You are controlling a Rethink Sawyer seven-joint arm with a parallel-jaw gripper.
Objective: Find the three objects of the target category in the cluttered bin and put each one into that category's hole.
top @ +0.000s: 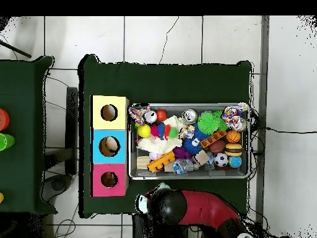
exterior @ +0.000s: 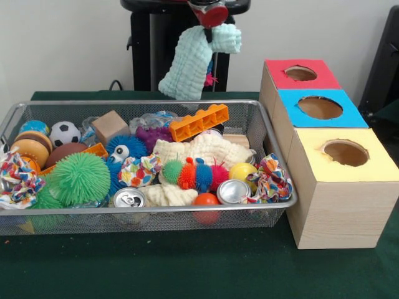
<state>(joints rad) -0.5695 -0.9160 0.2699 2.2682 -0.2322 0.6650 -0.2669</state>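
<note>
Gripper [exterior: 211,28] high above bin's [exterior: 277,180] far rim, clamped on a pale mint washcloth [exterior: 190,62] that hangs down limp, long axis vertical, lower end just above rim level. Wire bin lies on green table [exterior: 187,268], long axis left-right in front view, full of toys. Red box [exterior: 298,78], blue box [exterior: 319,109], yellow box [exterior: 343,187] beside bin's right end.
</note>
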